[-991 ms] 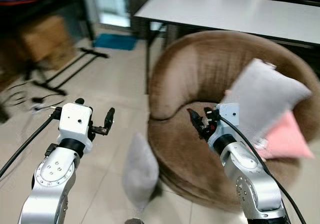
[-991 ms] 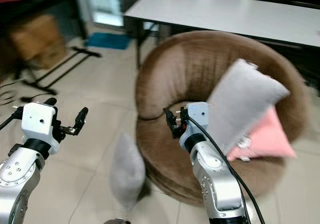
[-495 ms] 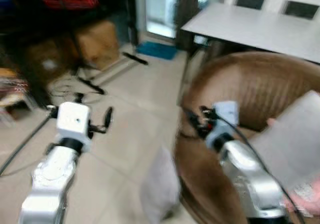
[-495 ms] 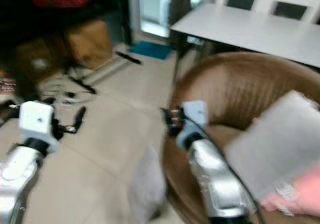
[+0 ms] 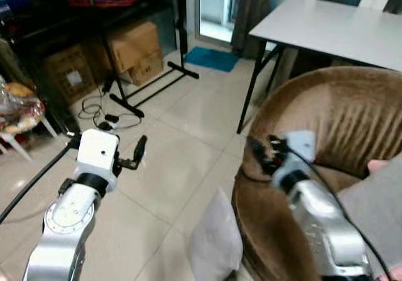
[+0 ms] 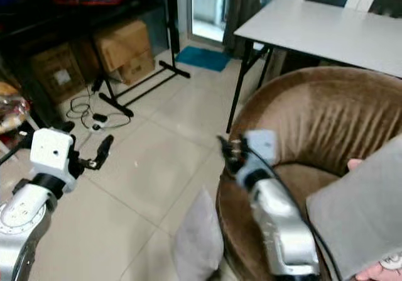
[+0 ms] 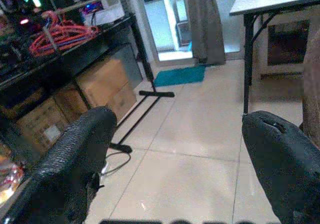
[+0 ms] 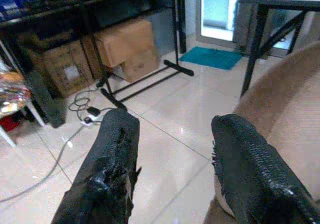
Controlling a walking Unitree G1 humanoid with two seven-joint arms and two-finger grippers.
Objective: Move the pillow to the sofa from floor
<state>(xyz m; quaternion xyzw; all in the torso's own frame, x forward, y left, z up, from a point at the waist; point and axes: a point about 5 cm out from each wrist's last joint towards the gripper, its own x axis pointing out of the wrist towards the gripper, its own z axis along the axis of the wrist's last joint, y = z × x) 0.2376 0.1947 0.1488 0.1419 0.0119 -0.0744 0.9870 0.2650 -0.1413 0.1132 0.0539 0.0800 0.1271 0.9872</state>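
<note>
Left eye view. One grey pillow (image 5: 217,243), on the floor (image 5: 169,168), leaning against the outer edge of the brown round sofa (image 5: 326,124). Judged light, soft and compliant, not fragile; best pinched at an upper corner or top seam, where the fabric bunches. One left gripper (image 5: 139,150), raised over the floor, fingers apart, holding nothing. One right gripper (image 5: 262,155) (somewhat blurred) at the sofa's near edge, well above the pillow.

Right eye view. Two further cushions on the sofa seat: one grey (image 6: 364,212), one pink beneath it (image 6: 380,271). One white desk (image 6: 314,26) behind the sofa. Cardboard boxes, two at least (image 6: 122,45).

Left wrist view. Two black fingers (image 7: 75,154), spread wide, tiled floor between them.

Right wrist view. Two black fingers (image 8: 112,164), parted, empty; sofa edge beside one.
</note>
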